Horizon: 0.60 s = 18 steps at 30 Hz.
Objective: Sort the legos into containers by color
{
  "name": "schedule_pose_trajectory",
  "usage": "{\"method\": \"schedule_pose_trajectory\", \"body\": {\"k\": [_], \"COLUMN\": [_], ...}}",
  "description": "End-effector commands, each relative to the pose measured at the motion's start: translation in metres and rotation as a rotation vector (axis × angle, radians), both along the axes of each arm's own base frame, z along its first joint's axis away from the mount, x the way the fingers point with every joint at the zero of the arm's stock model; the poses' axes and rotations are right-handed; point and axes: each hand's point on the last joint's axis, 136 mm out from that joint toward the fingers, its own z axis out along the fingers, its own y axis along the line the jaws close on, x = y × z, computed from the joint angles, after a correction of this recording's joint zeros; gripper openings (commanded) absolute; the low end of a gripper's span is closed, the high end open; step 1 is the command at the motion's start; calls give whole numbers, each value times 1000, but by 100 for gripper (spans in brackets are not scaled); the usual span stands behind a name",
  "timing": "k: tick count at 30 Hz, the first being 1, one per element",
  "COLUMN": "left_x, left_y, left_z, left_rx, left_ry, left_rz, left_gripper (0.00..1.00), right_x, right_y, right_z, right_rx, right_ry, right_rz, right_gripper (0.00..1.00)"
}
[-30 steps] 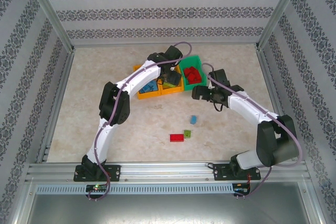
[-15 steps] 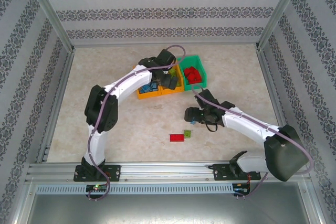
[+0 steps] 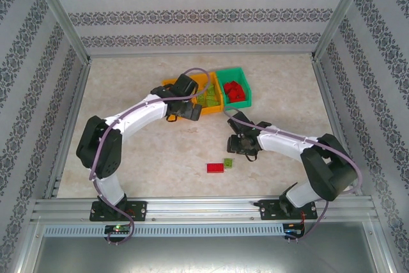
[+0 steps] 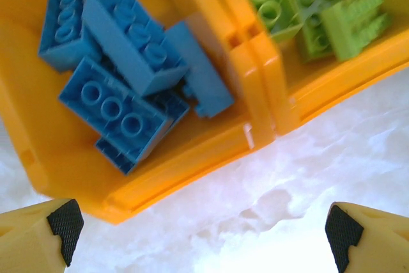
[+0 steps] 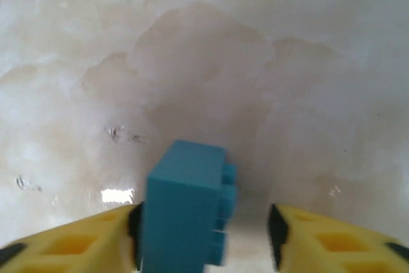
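Right jaws straddle a blue brick [image 5: 185, 206] on table [image 5: 204, 62], gap at one side, prob. unclenched; left jaws released wide by orange bins [image 4: 192, 151]; red brick [image 3: 215, 167], green brick [image 3: 227, 163] nearby.

Left gripper [image 4: 201, 228] back from the orange bins [image 4: 192, 153]; right gripper [image 5: 204, 228] now low around 1 blue lego [image 5: 185, 202].

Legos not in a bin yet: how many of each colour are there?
red lego: 1
lime green lego: 1
blue lego: 1, between the fingers of the right gripper
Total: 3
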Motion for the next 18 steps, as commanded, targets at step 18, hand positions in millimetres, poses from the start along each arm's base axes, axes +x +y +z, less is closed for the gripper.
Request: {"method": "schedule_pose_trajectory", "body": {"k": [18], "left_x": [-47], "left_y": [60], "left_z": [10], "left_rx": [16], "left_ry": [-108], "left_rz": [136], "left_gripper": [99], "right_x": [81], "right_y": [71], "right_z": [88], "right_rx": [139], "right_ry": [-260], "right_rz": [139], "right_gripper": [26]}}
